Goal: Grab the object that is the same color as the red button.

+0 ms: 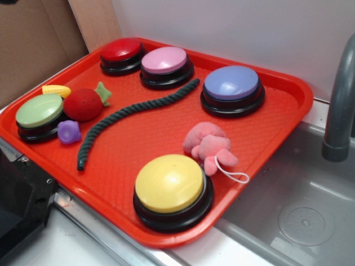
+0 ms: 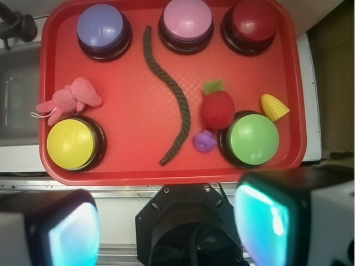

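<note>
Red plastic tray (image 1: 277,119) with five dome buttons and small toys, gripper (image 2: 166,227) wide open and empty at bottom of wrist view.

Tray's left corner reaches the left frame edge in exterior view. Gripper fingers (image 2: 260,219) blurred and cropped at the frame bottom; gripper not in exterior view. Glossy red dome button on black base (image 1: 121,51) upper left of tray, base partly hidden behind pink-topped button (image 1: 165,60). Dark green twisted rope (image 1: 130,113) runs diagonally mid-tray. Fuzzy red ball toy fruit (image 1: 82,104) sits left of tray, touching green-topped button (image 1: 39,110); its green star leaf (image 1: 103,93) points toward upper right, long axis likewise. Small purple toy (image 1: 69,132) just below it, shape unclear.
</note>
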Controlling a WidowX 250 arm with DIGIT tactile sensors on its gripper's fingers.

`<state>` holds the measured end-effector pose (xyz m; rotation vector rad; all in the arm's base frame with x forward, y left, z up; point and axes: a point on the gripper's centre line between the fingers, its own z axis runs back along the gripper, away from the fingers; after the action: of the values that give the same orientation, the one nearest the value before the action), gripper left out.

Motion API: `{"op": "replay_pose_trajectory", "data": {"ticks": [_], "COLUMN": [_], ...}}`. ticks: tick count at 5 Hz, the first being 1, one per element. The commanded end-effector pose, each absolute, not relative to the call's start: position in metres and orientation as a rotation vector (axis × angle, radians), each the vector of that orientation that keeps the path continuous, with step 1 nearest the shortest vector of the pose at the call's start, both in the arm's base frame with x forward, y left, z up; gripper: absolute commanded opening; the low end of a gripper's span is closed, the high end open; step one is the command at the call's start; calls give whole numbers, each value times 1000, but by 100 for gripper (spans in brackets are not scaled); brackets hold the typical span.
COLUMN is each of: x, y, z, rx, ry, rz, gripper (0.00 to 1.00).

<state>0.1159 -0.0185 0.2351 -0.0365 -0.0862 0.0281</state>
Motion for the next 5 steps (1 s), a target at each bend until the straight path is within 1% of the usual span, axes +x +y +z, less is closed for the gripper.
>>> {"op": "replay_pose_trajectory", "data": {"ticks": [1,2,3,4,5], "x": [116,124,133,145,160], "y": [-19,-8,-1,15,35], "z": [235,221,197,171,138], "rx": [-37,-14,7,111,138], "ry": [-86,-151,-189,-253,-245], "rz": [28,-4,-140,-157,-164], "gripper": [100,100,100,100,100]}}
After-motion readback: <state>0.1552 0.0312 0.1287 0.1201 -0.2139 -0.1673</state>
